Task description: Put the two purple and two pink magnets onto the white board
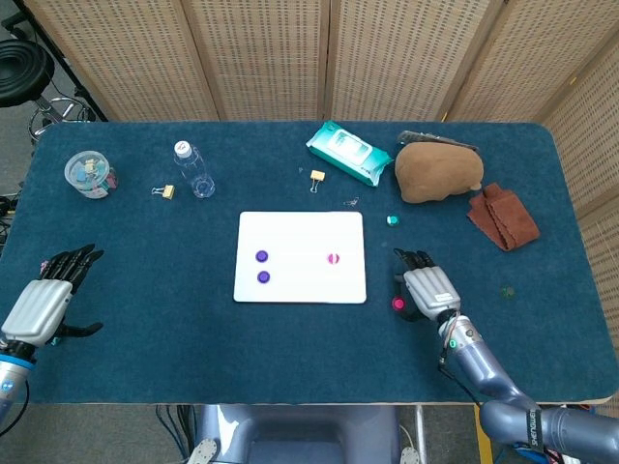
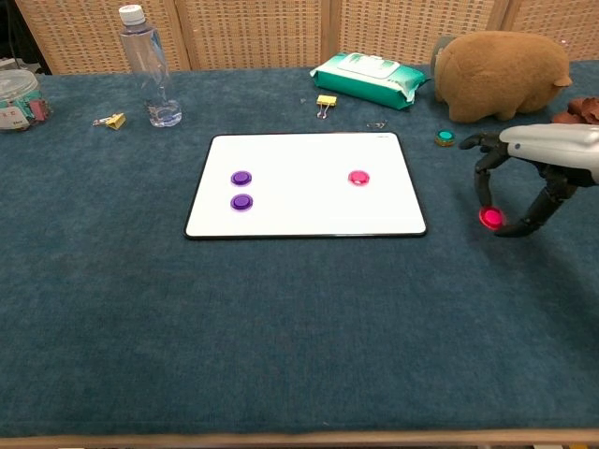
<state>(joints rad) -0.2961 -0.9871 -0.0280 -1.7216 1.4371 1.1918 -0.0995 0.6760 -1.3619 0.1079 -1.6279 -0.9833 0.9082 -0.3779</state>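
The white board point(image 1: 300, 232) point(image 2: 309, 210) lies flat mid-table. Two purple magnets point(image 1: 262, 256) point(image 1: 263, 277) point(image 2: 241, 178) point(image 2: 241, 201) sit on its left part, and one pink magnet point(image 1: 334, 259) point(image 2: 358, 178) on its right part. My right hand point(image 1: 426, 290) point(image 2: 533, 168) is just right of the board and pinches the second pink magnet point(image 1: 397, 304) point(image 2: 490, 218) between thumb and a fingertip, low over the cloth. My left hand point(image 1: 39, 304) rests at the table's left edge, fingers spread and holding nothing; the chest view does not show it.
Behind the board stand a water bottle point(image 1: 193, 169), a wipes pack point(image 1: 345, 152), a brown plush toy point(image 1: 437, 172) and a small green magnet point(image 1: 392, 220). A brown cloth point(image 1: 503, 217) lies far right, a jar point(image 1: 89, 174) far left, and yellow binder clips point(image 1: 164, 191) point(image 1: 317, 176) near the back.
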